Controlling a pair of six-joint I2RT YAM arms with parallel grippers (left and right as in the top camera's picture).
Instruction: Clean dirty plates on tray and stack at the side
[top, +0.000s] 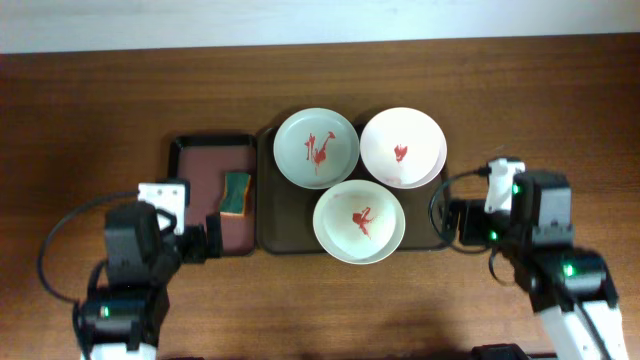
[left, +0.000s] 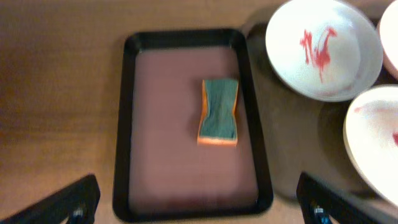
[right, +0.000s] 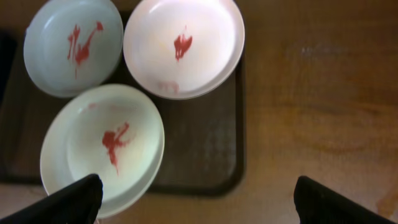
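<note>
Both empty: left pincer wide, sponge just ahead of it in small tray; right pincer wide, smeared plates ahead-left of it on big tray; probably lower left straight, fingers across sponge's narrow width.

In the centre of the overhead frame the three plates sit rim to rim on the tray, leaving no gap between them; only the tray's lower corners lie bare. To the left the small tray is open apart from the sponge at its right side. The tabletop on the right and along the top is free to pass over
</note>
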